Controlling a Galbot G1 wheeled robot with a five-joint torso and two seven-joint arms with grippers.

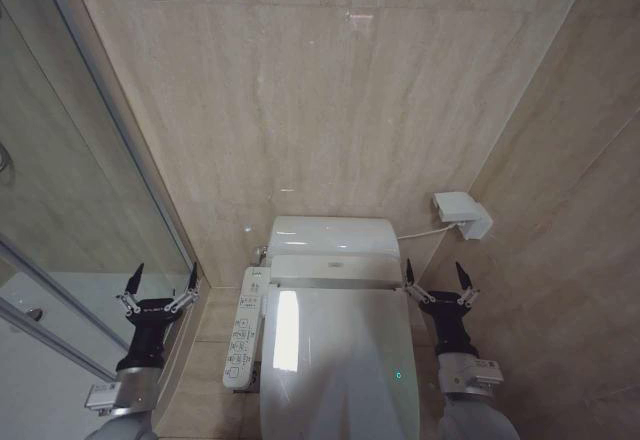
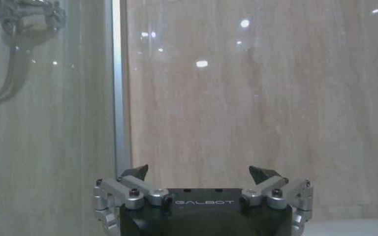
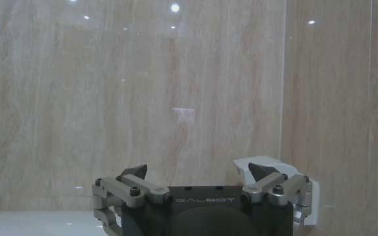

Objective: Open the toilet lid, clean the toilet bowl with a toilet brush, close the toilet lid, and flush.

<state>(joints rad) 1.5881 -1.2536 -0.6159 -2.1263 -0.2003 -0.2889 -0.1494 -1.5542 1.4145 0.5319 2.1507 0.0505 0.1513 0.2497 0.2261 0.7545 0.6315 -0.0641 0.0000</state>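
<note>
Claws raised and spread on either side of a closed toilet

Toilet lid (image 1: 340,360) lies shut beneath me, glossy white, with a bright streak of reflected light along its left half and a small green lamp glowing near its right edge. It covers the bowl completely, so I cannot see inside. Behind it sits the white tank cover (image 1: 333,235) against the beige tiled wall (image 1: 330,80).

My left claw (image 1: 160,282) stands upright to the left of the toilet, beside the glass shower partition (image 1: 80,210), its fingers spread wide and holding nothing. From my left wrist, that claw (image 2: 201,172) faces the tiled wall with the partition's metal edge (image 2: 117,88) beside it.

My right claw (image 1: 438,276) stands upright to the right of the toilet, close to the lid's back corner, fingers likewise wide apart and empty. From my right wrist, that claw (image 3: 198,171) faces the wall, with a white wall box (image 3: 277,174) just behind one fingertip.

A long white control panel (image 1: 243,328) with rows of buttons runs along the toilet's left side, between the lid and my left arm.
</note>
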